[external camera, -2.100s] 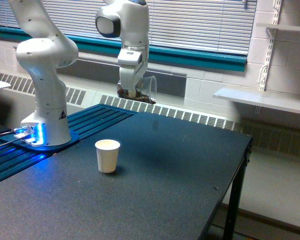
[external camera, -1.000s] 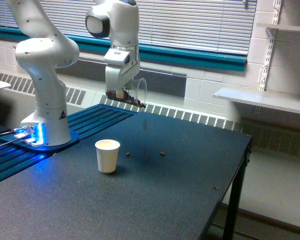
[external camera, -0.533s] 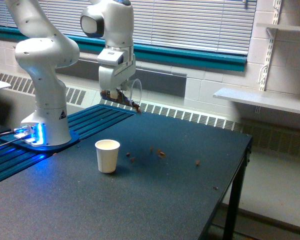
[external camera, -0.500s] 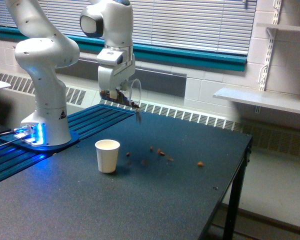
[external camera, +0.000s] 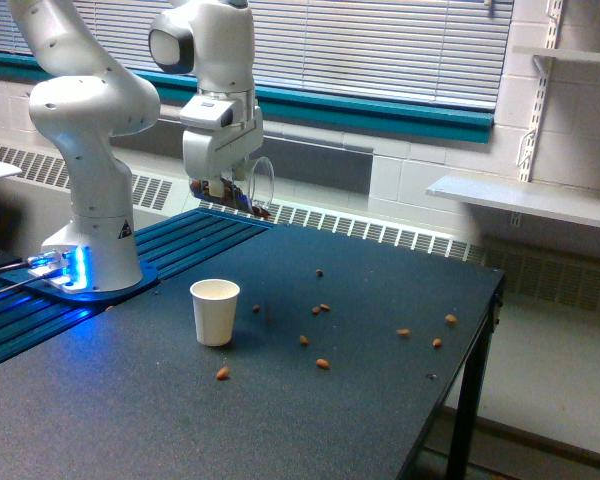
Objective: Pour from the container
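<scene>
My gripper (external camera: 227, 187) hangs high over the back left of the dark table (external camera: 130, 420), shut on the container (external camera: 252, 189), a clear cup tipped on its side with its mouth toward the exterior view's right and brown nuts at its lower lip. A white paper cup (external camera: 215, 311) stands upright on the table well below it and slightly toward the exterior view's left. Several brown nuts (external camera: 322, 363) lie scattered on the table to the right of the paper cup, out to the table's right edge.
The arm's white base (external camera: 90, 255) stands on a blue ribbed platform at the left. A wall radiator and blinds run behind the table. A grey shelf (external camera: 525, 198) juts from the wall at the right. The table's right edge drops to the floor.
The gripper has carried the tipped container toward the exterior view's left. More nuts have fallen and now lie spread over the table, several of them far to the right of the paper cup.
</scene>
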`<state>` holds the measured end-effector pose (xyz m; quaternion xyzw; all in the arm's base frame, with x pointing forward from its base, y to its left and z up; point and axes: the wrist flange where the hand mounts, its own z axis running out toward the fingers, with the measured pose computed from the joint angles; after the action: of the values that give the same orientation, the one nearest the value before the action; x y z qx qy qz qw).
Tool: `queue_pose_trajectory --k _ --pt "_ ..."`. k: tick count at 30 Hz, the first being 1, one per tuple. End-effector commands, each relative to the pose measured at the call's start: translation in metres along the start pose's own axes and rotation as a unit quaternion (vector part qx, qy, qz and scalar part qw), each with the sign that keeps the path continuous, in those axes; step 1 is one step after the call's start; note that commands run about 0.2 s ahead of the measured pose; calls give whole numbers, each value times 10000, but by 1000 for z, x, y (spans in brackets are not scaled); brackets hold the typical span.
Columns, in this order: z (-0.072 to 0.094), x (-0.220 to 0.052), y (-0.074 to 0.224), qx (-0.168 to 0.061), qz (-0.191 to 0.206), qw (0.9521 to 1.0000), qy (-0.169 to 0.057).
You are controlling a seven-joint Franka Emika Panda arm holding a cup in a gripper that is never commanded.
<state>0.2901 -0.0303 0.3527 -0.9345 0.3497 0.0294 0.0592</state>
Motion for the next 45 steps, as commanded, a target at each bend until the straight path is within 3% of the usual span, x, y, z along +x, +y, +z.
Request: queue_pose_trajectory --k 1,5,27,45 --pt "10 -6 14 -58 129 9999 -99" --pt "14 -9 20 -63 172 9998 -113" --pt "-7 1 59 28 564 9984 2" --pt "-2 12 83 15 818 9966 -77"
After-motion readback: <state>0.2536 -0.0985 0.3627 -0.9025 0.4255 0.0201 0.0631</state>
